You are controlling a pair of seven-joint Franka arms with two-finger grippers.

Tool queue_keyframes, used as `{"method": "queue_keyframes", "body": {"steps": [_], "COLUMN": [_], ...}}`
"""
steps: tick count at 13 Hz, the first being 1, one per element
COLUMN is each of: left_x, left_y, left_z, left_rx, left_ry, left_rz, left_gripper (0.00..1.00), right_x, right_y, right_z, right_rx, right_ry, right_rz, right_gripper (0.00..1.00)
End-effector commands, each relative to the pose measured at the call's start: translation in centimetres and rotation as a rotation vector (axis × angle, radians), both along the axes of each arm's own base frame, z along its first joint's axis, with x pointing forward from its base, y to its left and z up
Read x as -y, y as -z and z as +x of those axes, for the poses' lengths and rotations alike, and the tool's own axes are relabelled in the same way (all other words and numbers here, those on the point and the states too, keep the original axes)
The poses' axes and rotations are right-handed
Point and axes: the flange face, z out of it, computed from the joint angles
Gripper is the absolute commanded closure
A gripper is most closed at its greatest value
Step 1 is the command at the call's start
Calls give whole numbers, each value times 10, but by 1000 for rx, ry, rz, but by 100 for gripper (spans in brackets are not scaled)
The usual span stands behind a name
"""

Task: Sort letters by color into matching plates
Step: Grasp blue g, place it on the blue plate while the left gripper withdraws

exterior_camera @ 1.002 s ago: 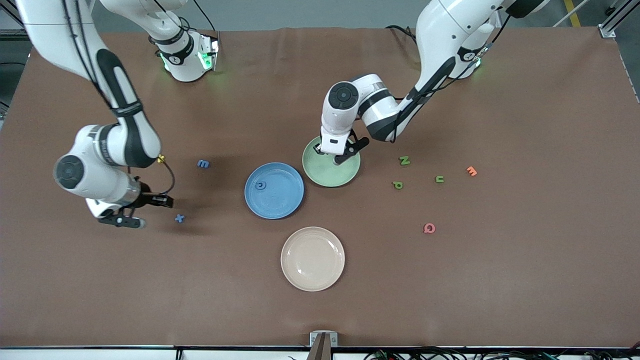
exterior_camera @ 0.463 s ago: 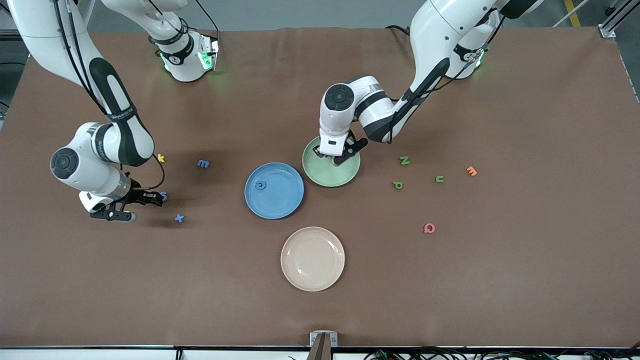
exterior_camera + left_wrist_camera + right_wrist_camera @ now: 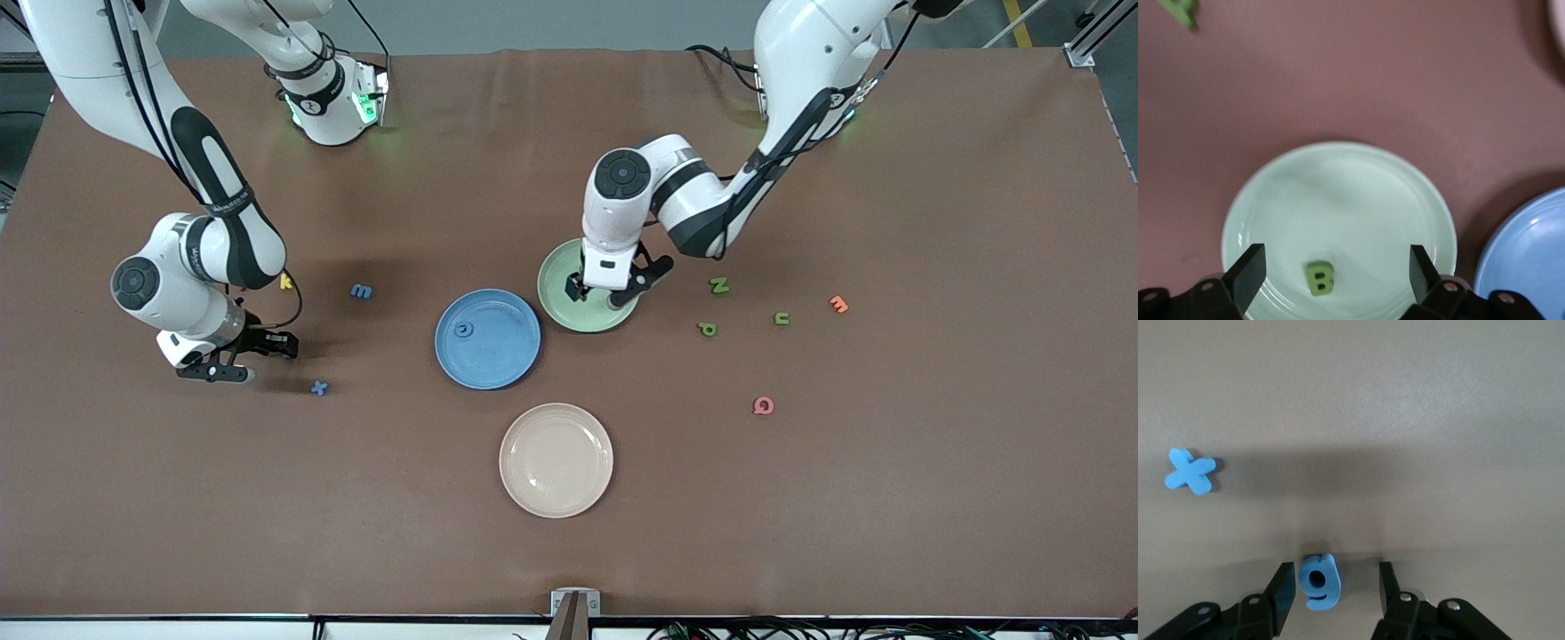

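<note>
Left gripper (image 3: 1331, 283) over mint green plate (image 3: 1338, 200), jaws wide, holding nothing; green B (image 3: 1320, 278) lies in plate between fingers. Right gripper (image 3: 1335, 600) low over table toward right arm's end, jaws part-open astride blue g (image 3: 1320, 581), no grip visible yet. Blue x (image 3: 1190, 471) just ahead of it, blue m (image 3: 361, 291) near. Blue plate (image 3: 502, 356) holds one blue letter (image 3: 463, 330). Score, by my read: one green, one blue done. Left: green N (image 3: 718, 285), P (image 3: 707, 329), u (image 3: 781, 318); blue g, x, m.
</note>
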Motion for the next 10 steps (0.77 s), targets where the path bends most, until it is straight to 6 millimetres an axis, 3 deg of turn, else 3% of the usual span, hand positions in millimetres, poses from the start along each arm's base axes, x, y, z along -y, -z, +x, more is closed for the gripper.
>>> {"method": "queue_keyframes", "body": {"steps": [1, 3, 6, 7, 9, 10], "left_x": [-33, -55, -93, -107, -134, -150], "left_y": [-39, -50, -57, -54, -48, -43], "left_z": [18, 33, 45, 46, 45, 47], "left_rx": [33, 43, 32, 22, 2, -12], "left_ry": [62, 108, 175, 197, 243, 270], "left_rz": [50, 62, 92, 99, 123, 131], "left_gripper": [4, 3, 3, 3, 3, 3], "right_x": [-2, -5, -9, -12, -19, -39], "right_y": [5, 9, 9, 9, 3, -3], "right_z": [-3, -3, -3, -3, 0, 1], "right_rx": [2, -5, -6, -11, -9, -11], "right_ry": [-18, -21, -22, -25, -7, 20], "right_rz": [-4, -4, -4, -3, -1, 1], "right_gripper": [41, 49, 91, 99, 100, 100]}}
